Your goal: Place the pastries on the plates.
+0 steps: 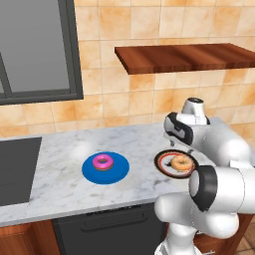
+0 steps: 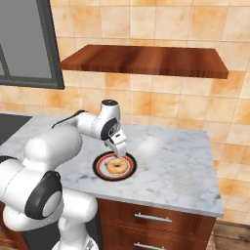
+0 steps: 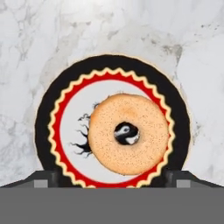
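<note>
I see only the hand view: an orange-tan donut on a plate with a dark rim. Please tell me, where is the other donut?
Observer: The pink donut lies on the blue plate, on the counter to the left of the rimmed plate in the left base view.
Operator: Is the gripper touching the orange-tan donut?
Observer: No. In the right base view the gripper hangs just above the orange-tan donut, jaws open.
Operator: What is above the counter?
Observer: A wooden shelf on the tiled wall.
</note>
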Motion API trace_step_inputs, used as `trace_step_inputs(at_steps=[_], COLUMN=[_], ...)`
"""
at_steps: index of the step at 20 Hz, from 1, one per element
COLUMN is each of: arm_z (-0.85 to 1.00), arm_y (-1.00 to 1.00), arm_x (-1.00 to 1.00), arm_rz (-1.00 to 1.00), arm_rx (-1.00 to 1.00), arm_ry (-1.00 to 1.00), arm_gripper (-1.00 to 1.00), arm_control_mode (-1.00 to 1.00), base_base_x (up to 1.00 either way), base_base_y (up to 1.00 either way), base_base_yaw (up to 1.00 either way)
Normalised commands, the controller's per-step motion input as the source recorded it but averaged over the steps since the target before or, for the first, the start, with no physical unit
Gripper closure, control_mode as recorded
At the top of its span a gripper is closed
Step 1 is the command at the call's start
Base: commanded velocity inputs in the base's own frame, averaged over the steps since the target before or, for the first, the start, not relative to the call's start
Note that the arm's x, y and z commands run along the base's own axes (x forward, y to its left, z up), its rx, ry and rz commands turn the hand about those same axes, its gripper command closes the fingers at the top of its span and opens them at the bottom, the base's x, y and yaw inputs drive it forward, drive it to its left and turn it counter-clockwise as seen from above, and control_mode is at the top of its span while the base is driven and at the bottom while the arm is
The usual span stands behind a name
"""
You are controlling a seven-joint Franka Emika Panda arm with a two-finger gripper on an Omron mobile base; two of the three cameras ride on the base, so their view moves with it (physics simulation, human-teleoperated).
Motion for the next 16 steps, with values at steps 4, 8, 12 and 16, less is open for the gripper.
trace_step_inputs(at_steps=[4, 8, 12, 16], arm_z=[0.22, 0.09, -0.17, -0.03], arm_y=[0.33, 0.38, 0.62, 0.61], arm_x=[-0.61, -0.72, -0.99, -0.71], arm_rz=[0.19, 0.23, 0.28, 0.25], arm_rx=[-0.01, -0.03, -0.30, -0.28], arm_ry=[0.02, 0.01, -0.06, -0.04], arm_gripper=[-1.00, -1.00, -1.00, -1.00], arm_control_mode=[-1.00, -1.00, -1.00, -1.00], base_base_x=[0.00, 0.00, 0.00, 0.00], base_base_y=[0.00, 0.00, 0.00, 0.00], base_base_yaw=[0.00, 0.00, 0.00, 0.00])
